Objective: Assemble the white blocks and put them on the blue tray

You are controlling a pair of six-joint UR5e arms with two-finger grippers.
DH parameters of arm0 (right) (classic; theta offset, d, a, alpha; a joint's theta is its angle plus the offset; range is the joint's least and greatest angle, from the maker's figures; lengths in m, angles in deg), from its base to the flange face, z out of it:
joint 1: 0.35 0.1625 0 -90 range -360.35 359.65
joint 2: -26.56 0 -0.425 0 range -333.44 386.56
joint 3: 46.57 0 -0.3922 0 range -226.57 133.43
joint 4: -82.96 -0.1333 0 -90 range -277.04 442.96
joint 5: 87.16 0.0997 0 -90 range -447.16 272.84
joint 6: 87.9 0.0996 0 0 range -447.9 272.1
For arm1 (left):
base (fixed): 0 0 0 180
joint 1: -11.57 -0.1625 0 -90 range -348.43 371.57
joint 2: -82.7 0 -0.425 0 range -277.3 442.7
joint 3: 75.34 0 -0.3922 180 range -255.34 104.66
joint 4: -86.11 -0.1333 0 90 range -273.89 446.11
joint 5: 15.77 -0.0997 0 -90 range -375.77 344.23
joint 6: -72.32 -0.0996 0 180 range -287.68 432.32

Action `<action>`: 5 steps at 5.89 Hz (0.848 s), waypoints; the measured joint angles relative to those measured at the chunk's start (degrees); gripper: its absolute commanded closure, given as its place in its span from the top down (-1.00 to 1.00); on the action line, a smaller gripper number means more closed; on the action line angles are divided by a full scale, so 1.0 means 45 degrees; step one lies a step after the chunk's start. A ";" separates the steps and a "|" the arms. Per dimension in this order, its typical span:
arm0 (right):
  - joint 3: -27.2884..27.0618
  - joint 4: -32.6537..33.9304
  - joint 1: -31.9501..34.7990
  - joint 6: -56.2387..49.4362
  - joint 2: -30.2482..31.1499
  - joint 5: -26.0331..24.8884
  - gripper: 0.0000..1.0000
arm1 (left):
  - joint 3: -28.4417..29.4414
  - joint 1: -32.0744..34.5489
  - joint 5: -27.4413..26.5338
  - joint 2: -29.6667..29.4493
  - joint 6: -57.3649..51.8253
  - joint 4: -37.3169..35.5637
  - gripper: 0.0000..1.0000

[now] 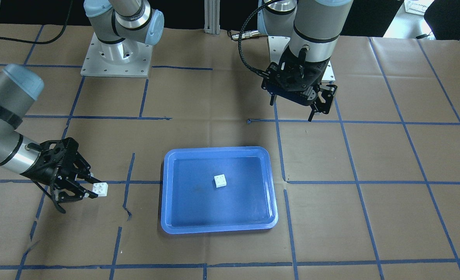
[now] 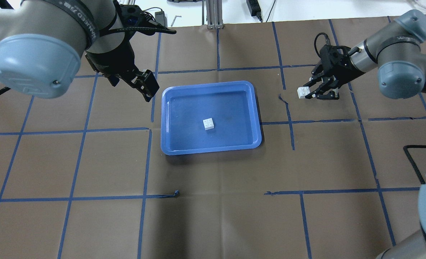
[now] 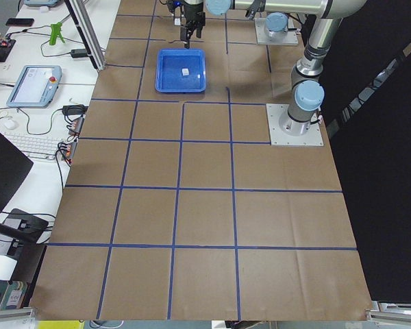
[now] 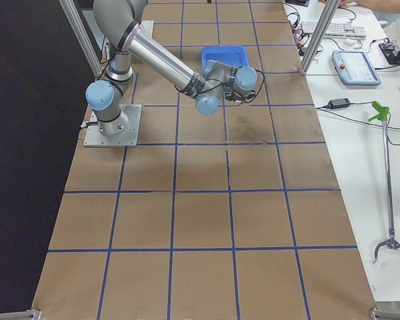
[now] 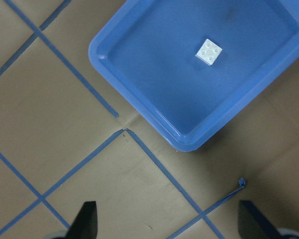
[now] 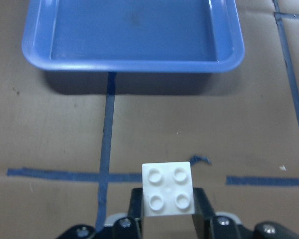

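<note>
White plastic fills the right gripper (image 2: 305, 92): its fingers are clamped on the sides of one white block (image 6: 168, 188). The four studs face the wrist camera. It appears lifted off the brown paper (image 2: 213, 216), outside the blue tray (image 2: 209, 85) on the robot's right.

From that claw the second white block (image 2: 208, 124) lies toward the robot's left and a little nearer the robot's base. It rests near the tray's middle, studs up, slightly askew to the rim. Both bricks are square, so neither has a long axis; the tray's long side runs left to right.

The left gripper (image 2: 148, 89) hovers empty beside the tray's left corner nearest the robot's base with its jaws wide apart. It looks the nearer of the two to the resting brick.

Joining them probably means carrying the held brick over the rim and squaring it above those studs.
</note>
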 measured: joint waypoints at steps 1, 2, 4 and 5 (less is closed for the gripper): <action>-0.0068 0.0093 0.1142 0.1139 0.0144 0.0039 -0.56 | -0.0063 -0.0015 0.0036 0.0202 0.2052 0.0001 0.98; -0.0090 0.0570 0.2239 0.2362 0.0161 0.0059 -0.56 | -0.0159 -0.0028 0.0253 0.0364 0.3179 0.0001 0.98; -0.0278 0.2785 0.4056 0.5178 -0.0266 0.0047 -0.56 | -0.0237 -0.0048 0.0625 0.0506 0.3700 0.0001 0.99; -0.0425 0.4037 0.4578 0.5830 -0.0834 0.0035 -0.56 | -0.0243 -0.0046 0.0652 0.0551 0.3733 0.0001 0.99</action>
